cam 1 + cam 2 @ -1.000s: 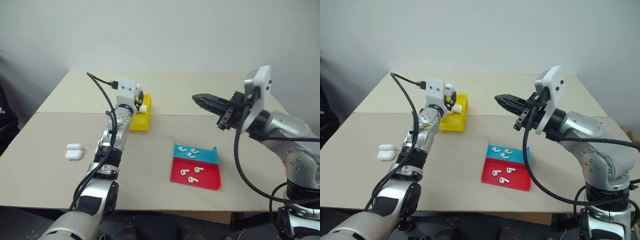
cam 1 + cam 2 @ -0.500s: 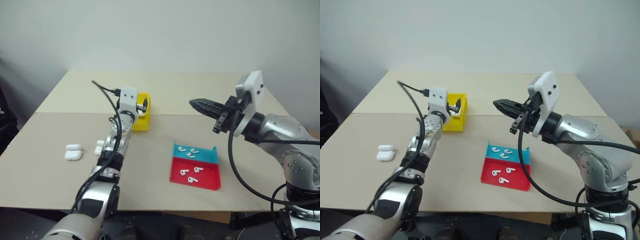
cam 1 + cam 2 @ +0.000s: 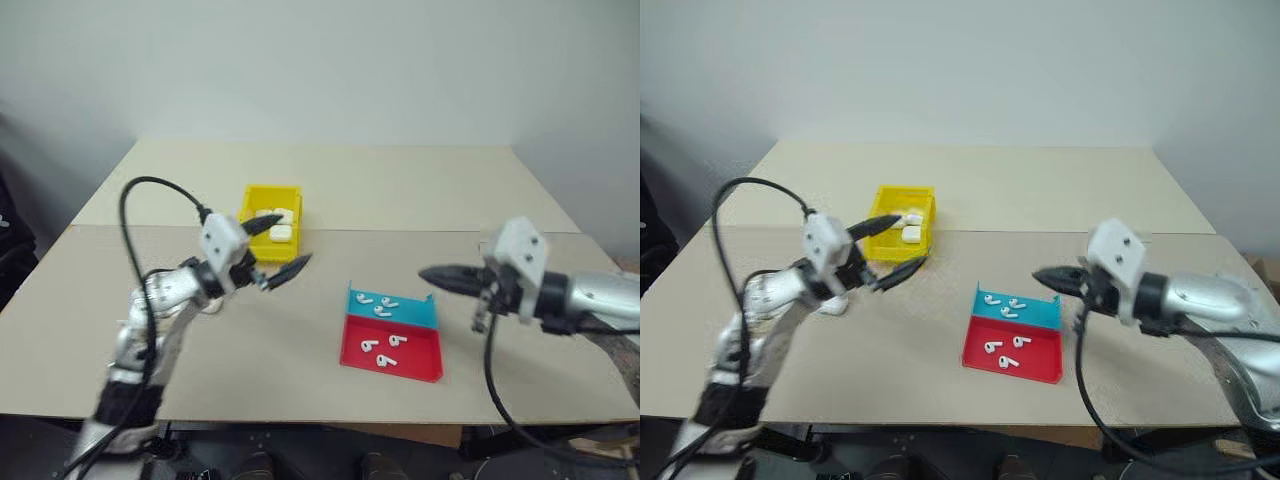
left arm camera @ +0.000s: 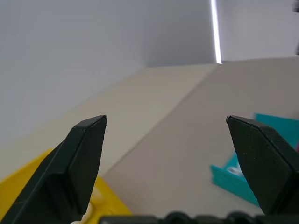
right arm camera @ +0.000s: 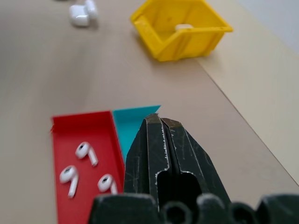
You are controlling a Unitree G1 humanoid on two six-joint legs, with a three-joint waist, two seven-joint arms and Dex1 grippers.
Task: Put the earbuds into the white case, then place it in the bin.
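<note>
- The left gripper (image 3: 285, 266), two black fingers on a grey arm, stood spread wide with nothing between them, hanging level just in front of the small bright yellow plastic bin (image 3: 270, 226). I took that as the pose of a hand with its delivery made: jaws apart, close to the bin but above the table, touching nothing.
- The right gripper (image 3: 1043, 277) was pressed fully shut on nothing, its tip pointing toward the middle of the table, close beside the flat red-and-teal tray (image 3: 1012, 335). Closed and empty like that, it was on the move rather than parked.
- In the bin lay small glossy white rounded cases (image 3: 276, 226), which is where the task wants them. They sat toward the bin's far end.
- The tiny white stemmed earbuds (image 3: 1002, 353) lay loose on the tray, some in the teal half and some in the red, well apart from the bin. I judged they were sorted there for easy picking.
- Two more white cases (image 5: 81, 13) rested on the bare beige table (image 3: 400, 180), seen from the right wrist, beyond the tray and to one side of the bin.
- Hard to tell: how many cases the bin held, since they overlapped and its wall hid part of them; whether any lid was open; and the left arm covered most of the spare cases in the head views.
</note>
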